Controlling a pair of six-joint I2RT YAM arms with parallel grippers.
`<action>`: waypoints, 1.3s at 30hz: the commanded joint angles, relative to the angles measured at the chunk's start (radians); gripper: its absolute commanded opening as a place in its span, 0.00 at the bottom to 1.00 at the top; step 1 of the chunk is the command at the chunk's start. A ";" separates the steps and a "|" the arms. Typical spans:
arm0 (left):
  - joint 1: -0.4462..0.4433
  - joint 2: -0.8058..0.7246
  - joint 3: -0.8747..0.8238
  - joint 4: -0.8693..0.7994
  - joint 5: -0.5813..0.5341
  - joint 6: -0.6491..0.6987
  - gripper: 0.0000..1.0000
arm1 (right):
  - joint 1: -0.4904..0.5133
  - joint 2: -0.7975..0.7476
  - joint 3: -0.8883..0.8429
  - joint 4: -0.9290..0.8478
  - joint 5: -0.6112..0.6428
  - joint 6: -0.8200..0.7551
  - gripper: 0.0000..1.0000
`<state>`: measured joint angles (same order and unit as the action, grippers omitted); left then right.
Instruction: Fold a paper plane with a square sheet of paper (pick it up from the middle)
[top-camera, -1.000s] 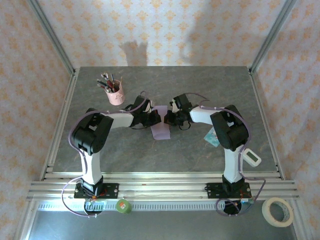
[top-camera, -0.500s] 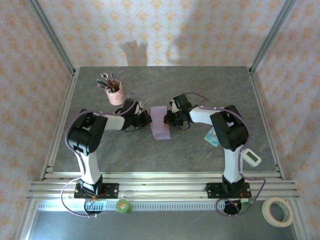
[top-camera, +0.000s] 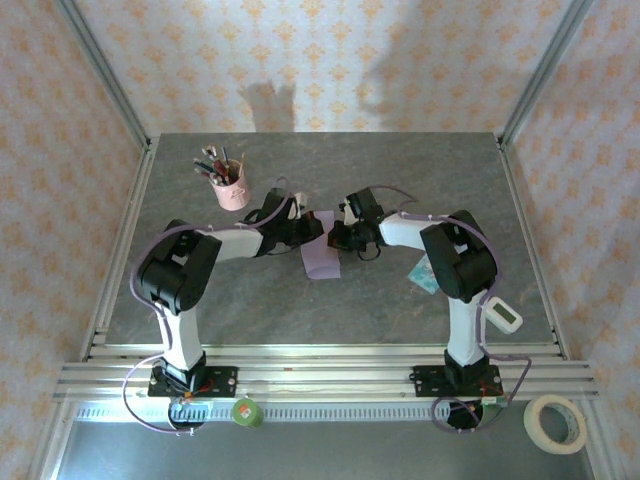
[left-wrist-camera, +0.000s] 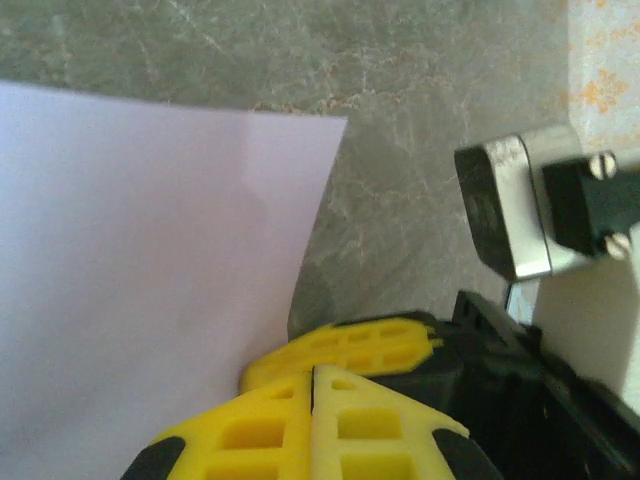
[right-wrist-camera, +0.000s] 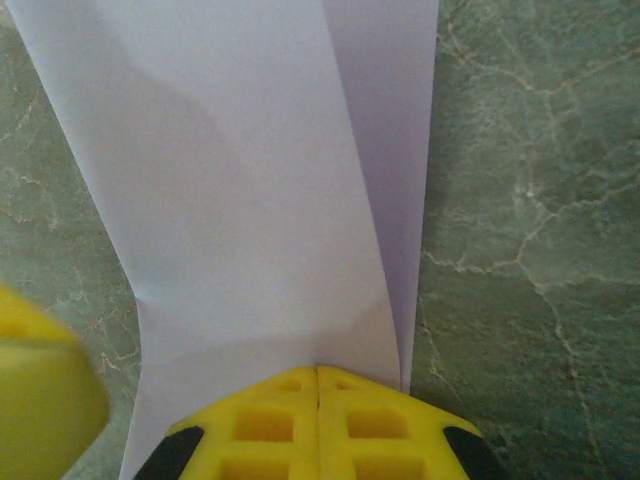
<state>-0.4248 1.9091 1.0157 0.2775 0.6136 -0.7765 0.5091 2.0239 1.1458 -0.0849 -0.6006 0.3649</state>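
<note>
Left fingers (left-wrist-camera: 370, 430) and right fingers (right-wrist-camera: 370, 425) both closed tight at the lilac sheet of paper (top-camera: 322, 262).

Near the middle of the tabletop (top-camera: 400, 170) the sheet of paper lies partly folded. In the right wrist view, 1 layer overlaps another, leaving a narrow strip bare at 3 o'clock. Right fingers meet the sheet's edge at 6 o'clock of that view, with no gap between them; whether paper is pinched there I cannot tell. Left fingers, also with no gap, sit at the sheet's edge with 1 yellow fingertip of the other arm just beside them. From above, the 2 arms reach the sheet from 9 and 3 o'clock. A pink pen cup (top-camera: 232, 190) stands at 10 o'clock from the sheet and a teal-and-white packet (top-camera: 424, 273) lies at 4 o'clock. A white device (top-camera: 503, 317) lies farther out that way.
</note>
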 joint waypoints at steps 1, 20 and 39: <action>0.021 0.063 0.023 0.018 -0.014 -0.025 0.00 | -0.016 0.189 -0.135 -0.276 0.315 -0.026 0.00; 0.193 0.007 -0.085 0.023 -0.036 0.031 0.00 | -0.017 0.184 -0.130 -0.282 0.333 -0.034 0.00; 0.087 0.108 0.016 0.155 -0.026 -0.067 0.00 | -0.016 0.187 -0.135 -0.288 0.341 -0.035 0.00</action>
<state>-0.3561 2.0083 1.0084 0.3943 0.6201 -0.8379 0.5102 2.0243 1.1412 -0.0616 -0.5938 0.3645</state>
